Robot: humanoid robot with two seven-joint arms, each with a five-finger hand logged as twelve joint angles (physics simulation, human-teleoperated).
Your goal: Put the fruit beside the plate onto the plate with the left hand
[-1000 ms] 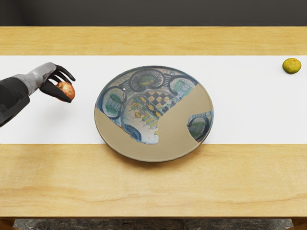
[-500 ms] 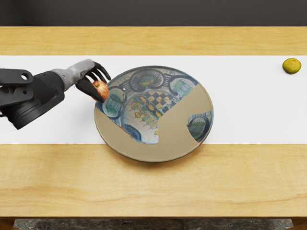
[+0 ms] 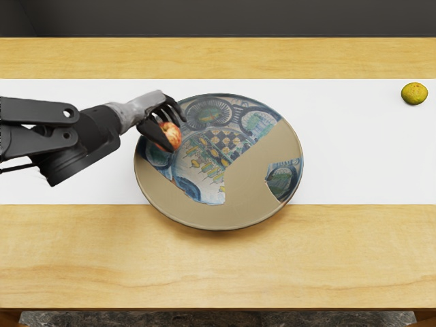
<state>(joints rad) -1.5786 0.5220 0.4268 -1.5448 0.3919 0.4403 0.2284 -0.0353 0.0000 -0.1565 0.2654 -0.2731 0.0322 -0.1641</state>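
Note:
A small red and yellow apple (image 3: 171, 135) is held in my left hand (image 3: 161, 122), whose dark fingers are curled around it. The hand and fruit are over the left part of the large patterned plate (image 3: 238, 197), above its blue painted area. Whether the apple touches the plate surface I cannot tell. My left arm reaches in from the left edge across the white runner. The right arm is out of view.
A yellow-green citrus fruit (image 3: 414, 93) lies on the white runner (image 3: 354, 136) at the far right. The wooden table (image 3: 218, 259) runs across the front and back of the runner.
My left hand has carried the apple rightward, from left of the plate to over the plate's left portion. The arm extends further into view.

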